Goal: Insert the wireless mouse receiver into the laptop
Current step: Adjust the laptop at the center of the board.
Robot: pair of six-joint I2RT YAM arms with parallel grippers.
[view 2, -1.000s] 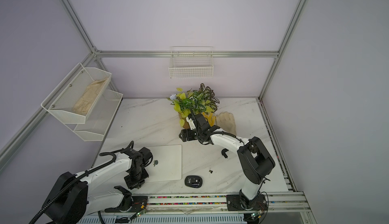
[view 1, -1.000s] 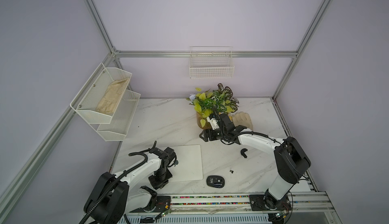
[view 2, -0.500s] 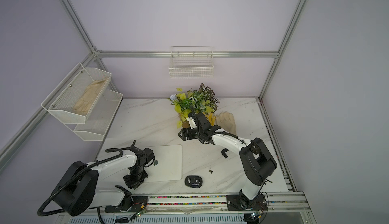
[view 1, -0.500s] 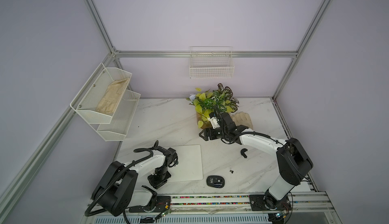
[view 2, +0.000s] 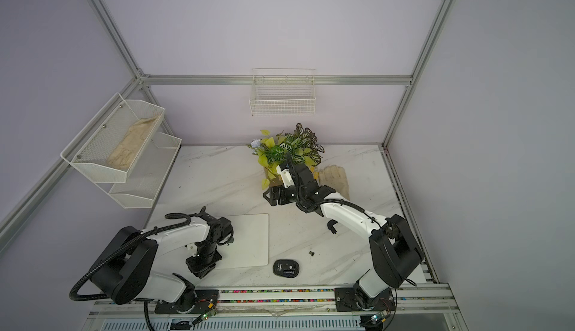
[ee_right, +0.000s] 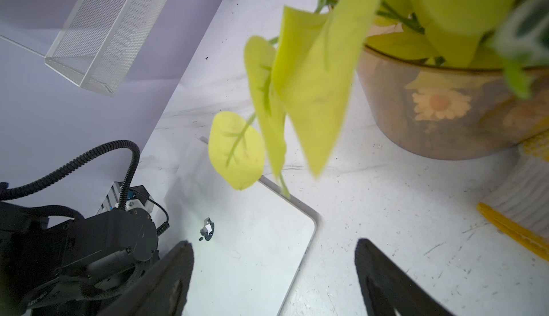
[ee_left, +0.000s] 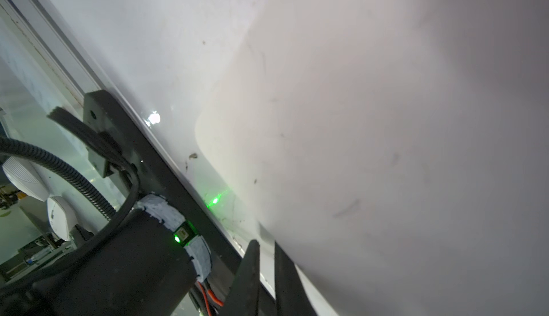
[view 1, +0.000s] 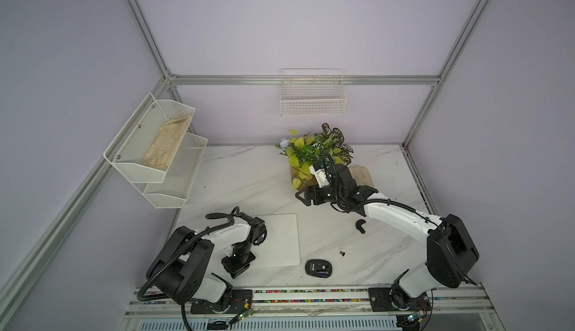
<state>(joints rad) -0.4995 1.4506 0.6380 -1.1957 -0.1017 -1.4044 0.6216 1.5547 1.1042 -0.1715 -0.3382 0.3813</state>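
1. Your left end effector (ee_left: pixel 266 259) has its jaws pinched together with nothing between them. Its tips sit just beside the near-left edge of the laptop (view 1: pixel 280 239).
2. Your right end effector (ee_right: pixel 273 270) stands wide and empty above the worktop (view 1: pixel 249 177). It is beside the potted plant (view 1: pixel 314 152) and points toward the laptop.
3. You have two arms and one closed, flat laptop. There is one wireless mouse receiver (view 1: pixel 342 253), one black mouse (view 1: pixel 318 267), one small black hook-shaped piece (view 1: pixel 361 224) and one plant. There are two pale gloves: the worktop glove (view 1: pixel 361 173) behind your right arm and the shelf glove (view 1: pixel 165 145).
4. The worktop is white and marbled. The walls are lilac, framed in aluminium. A two-tier mesh shelf (view 1: pixel 174 189) hangs at the left and a wire basket (view 1: pixel 312 99) on the back wall.
5. The receiver lies loose on the worktop in both top views. It is near the laptop's near-right corner, just beyond the mouse, and well apart from both end effectors.
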